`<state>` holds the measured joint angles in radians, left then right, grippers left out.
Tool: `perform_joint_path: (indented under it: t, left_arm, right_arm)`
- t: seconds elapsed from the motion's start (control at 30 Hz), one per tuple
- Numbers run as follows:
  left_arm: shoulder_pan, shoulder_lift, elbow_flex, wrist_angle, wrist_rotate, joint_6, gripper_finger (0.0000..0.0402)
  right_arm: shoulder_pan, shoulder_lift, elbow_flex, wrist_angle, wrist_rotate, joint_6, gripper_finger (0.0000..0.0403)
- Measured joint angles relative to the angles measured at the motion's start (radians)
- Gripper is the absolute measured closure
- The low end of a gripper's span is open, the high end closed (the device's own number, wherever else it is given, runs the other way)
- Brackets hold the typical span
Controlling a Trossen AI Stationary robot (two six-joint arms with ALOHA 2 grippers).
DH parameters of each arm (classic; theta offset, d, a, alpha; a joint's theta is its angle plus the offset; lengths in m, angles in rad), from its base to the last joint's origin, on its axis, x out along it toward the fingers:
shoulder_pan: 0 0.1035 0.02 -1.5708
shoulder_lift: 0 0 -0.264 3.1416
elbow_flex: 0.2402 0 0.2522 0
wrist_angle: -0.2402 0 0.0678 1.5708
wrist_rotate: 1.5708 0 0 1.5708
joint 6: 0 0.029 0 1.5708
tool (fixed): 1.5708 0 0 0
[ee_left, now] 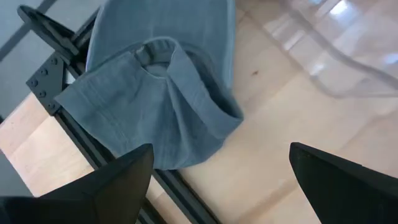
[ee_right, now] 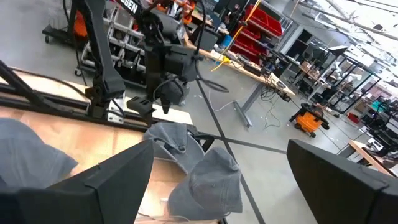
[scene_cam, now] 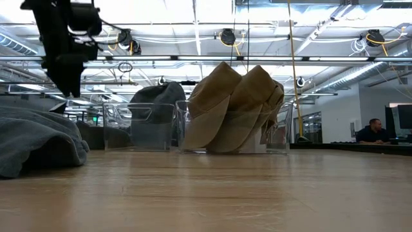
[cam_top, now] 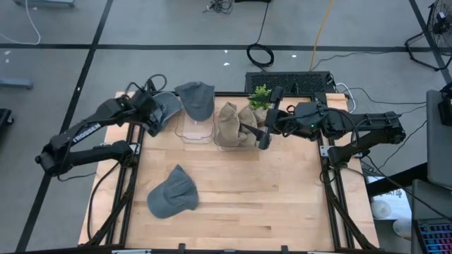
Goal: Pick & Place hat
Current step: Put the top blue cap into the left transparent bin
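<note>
A blue-grey hat (ee_left: 155, 99) lies at the table's far left corner (cam_top: 167, 106), partly over the black frame rail. My left gripper (ee_left: 221, 186) hangs open above it, pointing steeply down, its fingers clear of the cloth. A second grey hat (cam_top: 171, 192) lies flat on the near left of the table. A dark grey hat (cam_top: 195, 99) rests in a clear bin (cam_top: 194, 132), and tan hats (cam_top: 233, 124) fill the bin beside it. My right gripper (cam_top: 267, 120) is held open and level beside the tan hats, with nothing between its fingers.
A small green plant (cam_top: 260, 97) stands behind the tan hats' bin. A black mesh-like panel lies beyond the far edge. The near and right parts of the wooden table (cam_top: 282, 197) are bare. A person sits far off in the room (scene_cam: 372, 132).
</note>
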<state>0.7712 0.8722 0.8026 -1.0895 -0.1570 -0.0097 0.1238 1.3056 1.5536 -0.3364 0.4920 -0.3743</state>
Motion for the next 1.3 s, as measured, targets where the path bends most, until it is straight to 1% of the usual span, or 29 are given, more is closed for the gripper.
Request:
perform_joint_path:
  t: [0.03, 0.2, 0.4, 0.63, 0.73, 0.83, 1.0, 1.3]
  left_arm:
    - [-0.001, 0.006, -0.012, 0.010, -0.008, -0.001, 0.0021]
    - [-0.007, 0.068, 0.008, 0.048, -0.061, -0.031, 0.0020]
    - [-0.032, 0.157, 0.007, 0.017, -0.061, -0.194, 0.0021]
    - [-0.068, 0.273, 0.009, 0.029, -0.054, -0.202, 0.0021]
    - [-0.090, 0.317, 0.009, 0.107, -0.054, -0.238, 0.0021]
    - [-0.102, 0.352, 0.010, 0.172, -0.079, -0.248, 0.0021]
    - [-0.094, 0.408, 0.008, 0.179, -0.114, -0.234, 0.0021]
    - [-0.054, 0.461, -0.008, 0.225, -0.101, -0.239, 0.0021]
  right_arm:
    - [0.000, 0.000, 0.000, -0.002, 0.000, -0.004, 0.0044]
    - [0.000, 0.000, 0.000, 0.001, -0.003, -0.005, 0.0044]
    - [0.000, 0.000, 0.000, -0.001, -0.003, -0.005, 0.0044]
    - [0.000, 0.000, 0.000, -0.014, -0.003, -0.013, 0.0044]
    - [0.000, 0.000, 0.000, -0.017, -0.003, -0.017, 0.0044]
    - [0.000, 0.000, 0.000, -0.018, -0.003, -0.044, 0.0044]
    - [0.000, -0.008, 0.000, -0.043, -0.003, -0.058, 0.0044]
    - [0.000, -0.022, -0.001, -0.066, 0.001, -0.058, 0.0044]
